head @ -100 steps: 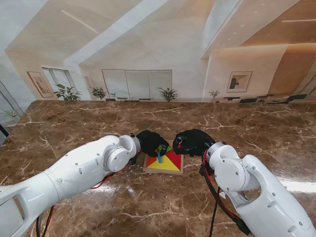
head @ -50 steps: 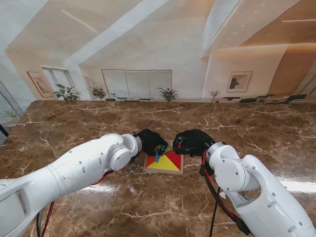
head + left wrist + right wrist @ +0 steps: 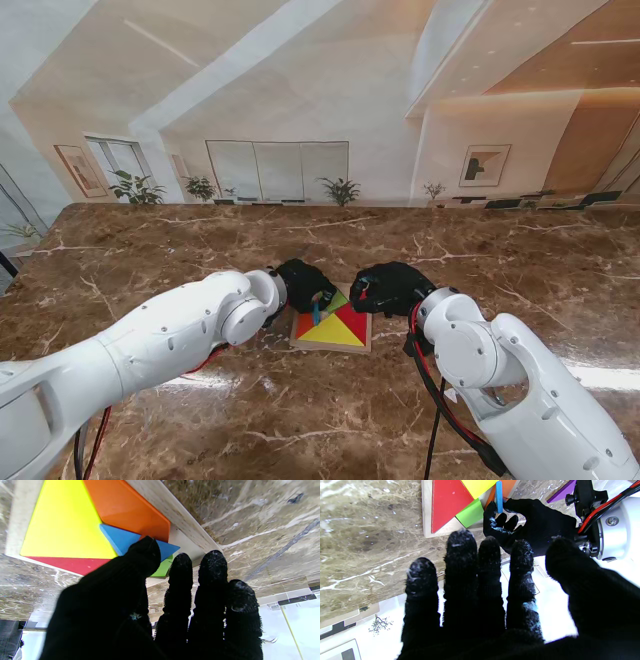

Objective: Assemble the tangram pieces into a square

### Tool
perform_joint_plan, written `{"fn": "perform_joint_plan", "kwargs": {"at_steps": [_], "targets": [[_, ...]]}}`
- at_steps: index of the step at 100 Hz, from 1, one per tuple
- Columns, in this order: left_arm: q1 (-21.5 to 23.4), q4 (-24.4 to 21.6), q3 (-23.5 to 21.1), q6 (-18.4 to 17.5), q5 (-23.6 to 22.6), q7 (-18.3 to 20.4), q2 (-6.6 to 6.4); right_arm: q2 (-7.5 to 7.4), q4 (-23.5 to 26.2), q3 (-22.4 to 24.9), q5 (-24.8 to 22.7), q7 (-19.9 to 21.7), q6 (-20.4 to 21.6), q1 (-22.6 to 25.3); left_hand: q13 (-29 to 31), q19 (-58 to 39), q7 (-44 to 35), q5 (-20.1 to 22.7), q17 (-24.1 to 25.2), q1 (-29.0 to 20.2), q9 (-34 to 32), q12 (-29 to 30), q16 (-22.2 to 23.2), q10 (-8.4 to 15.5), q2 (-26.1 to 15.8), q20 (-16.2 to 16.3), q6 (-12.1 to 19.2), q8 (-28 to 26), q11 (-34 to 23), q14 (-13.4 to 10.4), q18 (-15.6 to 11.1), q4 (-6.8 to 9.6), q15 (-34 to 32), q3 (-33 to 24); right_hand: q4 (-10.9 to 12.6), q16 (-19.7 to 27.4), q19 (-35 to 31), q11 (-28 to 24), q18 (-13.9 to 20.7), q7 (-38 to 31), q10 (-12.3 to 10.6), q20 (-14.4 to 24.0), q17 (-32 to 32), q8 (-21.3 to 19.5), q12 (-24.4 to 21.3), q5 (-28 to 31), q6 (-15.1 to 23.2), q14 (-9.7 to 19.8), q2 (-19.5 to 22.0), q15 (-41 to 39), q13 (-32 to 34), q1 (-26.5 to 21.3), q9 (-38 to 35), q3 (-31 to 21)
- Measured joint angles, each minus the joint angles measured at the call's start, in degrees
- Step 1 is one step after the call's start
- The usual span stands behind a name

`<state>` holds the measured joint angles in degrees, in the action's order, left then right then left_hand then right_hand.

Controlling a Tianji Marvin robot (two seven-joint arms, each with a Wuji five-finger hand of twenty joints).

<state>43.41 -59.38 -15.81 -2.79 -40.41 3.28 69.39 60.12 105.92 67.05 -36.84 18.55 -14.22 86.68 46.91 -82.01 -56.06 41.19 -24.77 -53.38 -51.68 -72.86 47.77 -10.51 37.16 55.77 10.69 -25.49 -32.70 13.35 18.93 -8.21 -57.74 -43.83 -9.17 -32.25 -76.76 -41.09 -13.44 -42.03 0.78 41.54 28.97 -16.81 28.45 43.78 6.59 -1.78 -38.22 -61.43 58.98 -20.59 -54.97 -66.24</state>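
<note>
Left wrist view shows your left hand (image 3: pixel 140 600) pinching the blue triangle (image 3: pixel 120 538) on its edge over the wooden tray (image 3: pixel 185 533), so it can drop into the bare corner beside the orange piece (image 3: pixel 130 507). Your right hand (image 3: pixel 390 287) waits just beside the tray, fingers spread and holding nothing.

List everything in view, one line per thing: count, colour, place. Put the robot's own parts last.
table: one, brown marble with pale veins, fills the lower part of the stand view.
tray: one, pale wood, centre of the table between the hands.
yellow triangle: one, yellow, lying in the tray.
red triangle: one, red, in the tray beside the yellow triangle.
orange piece: one, orange, in the tray.
green piece: one, green, in the tray next to the red triangle.
blue triangle: one, blue, pinched on edge over the tray.
purple piece: one, purple, on the table outside the tray.
left hand: one, black glove, holding the blue triangle.
right hand: one, black glove, fingers spread, holding nothing.
</note>
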Motion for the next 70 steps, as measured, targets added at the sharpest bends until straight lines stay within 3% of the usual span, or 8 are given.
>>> {"fn": "perform_joint_plan", "kwargs": {"at_steps": [39,70], "targets": [[-0.4,1.1,0.9,0.0,0.5,-0.1,0.66,0.00,-0.1,0.0,0.5,0.1,0.0,0.0,-1.5,0.1,8.6,-4.8,1.1,0.0,3.6,1.9,0.0,0.0,0.0,-0.9,-3.6,1.9,1.9,-0.4,-0.8,0.00,0.0,0.6,0.0,0.0,0.0,0.0,0.0,0.0,0.0,0.0,0.0,0.0,0.0,0.0,0.0,0.0,0.0,0.0,0.0,0.0,-0.5,0.0],[-0.7,1.7,1.1,-0.7,0.6,-0.6,0.94,0.00,-0.1,0.0,0.7,0.1,0.0,-0.1,-1.6,0.1,13.1,-7.1,1.6,0.1,4.6,2.8,0.0,0.0,-1.5,-0.9,-4.1,1.7,0.9,-0.8,-1.1,0.00,0.0,0.6,0.0,0.0,0.0,0.0,0.0,-0.5,0.0,-0.1,0.0,0.0,0.0,0.0,0.0,0.0,0.0,0.0,0.6,0.0,-0.5,0.0]]}}
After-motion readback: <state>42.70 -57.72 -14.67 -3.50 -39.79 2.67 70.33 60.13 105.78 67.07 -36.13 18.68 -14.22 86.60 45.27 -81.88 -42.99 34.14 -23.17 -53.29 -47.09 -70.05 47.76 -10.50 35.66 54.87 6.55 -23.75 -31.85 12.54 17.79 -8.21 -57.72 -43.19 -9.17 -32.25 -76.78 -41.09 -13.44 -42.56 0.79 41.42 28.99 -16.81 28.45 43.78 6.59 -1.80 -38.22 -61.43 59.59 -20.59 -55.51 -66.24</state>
